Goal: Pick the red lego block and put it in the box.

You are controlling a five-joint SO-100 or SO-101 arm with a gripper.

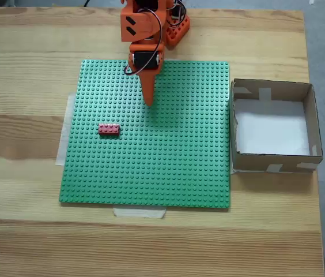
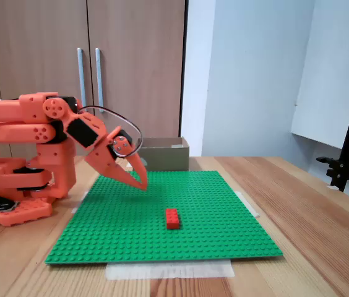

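Red lego block (image 1: pixel 109 129) on green baseplate (image 1: pixel 168 167), no writing legible; pincer (image 1: pixel 149 101) pressed together, w/o load.

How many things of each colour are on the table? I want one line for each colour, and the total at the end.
Orange: 1, the robot arm with its gripper
Green: 1, the baseplate
Red: 1, the red lego block
Brown: 1, the box
Total: 4
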